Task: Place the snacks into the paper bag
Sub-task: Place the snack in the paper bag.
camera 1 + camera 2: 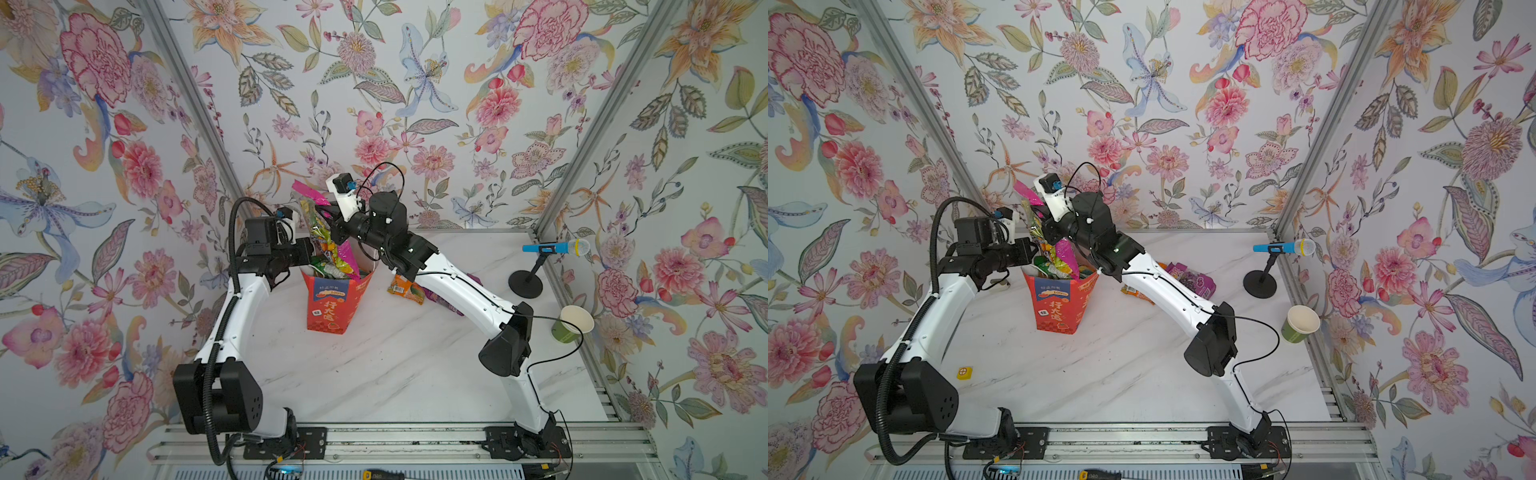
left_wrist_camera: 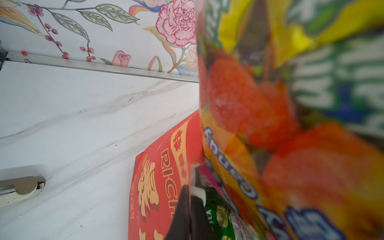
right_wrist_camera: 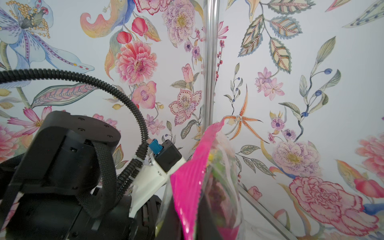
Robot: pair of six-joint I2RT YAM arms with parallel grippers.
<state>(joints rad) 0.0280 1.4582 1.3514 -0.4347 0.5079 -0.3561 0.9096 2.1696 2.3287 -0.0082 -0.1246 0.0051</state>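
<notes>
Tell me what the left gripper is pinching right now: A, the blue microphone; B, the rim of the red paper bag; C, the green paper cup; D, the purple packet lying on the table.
B: in the left wrist view the left gripper is shut across the rim of the red paper bag, one finger outside the wall and one inside.

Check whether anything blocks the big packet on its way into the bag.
Partly. The green packet lies in the mouth of the bag, right under the big packet that the right gripper holds nearly upright. The left gripper pinches the rim beside it.
</notes>
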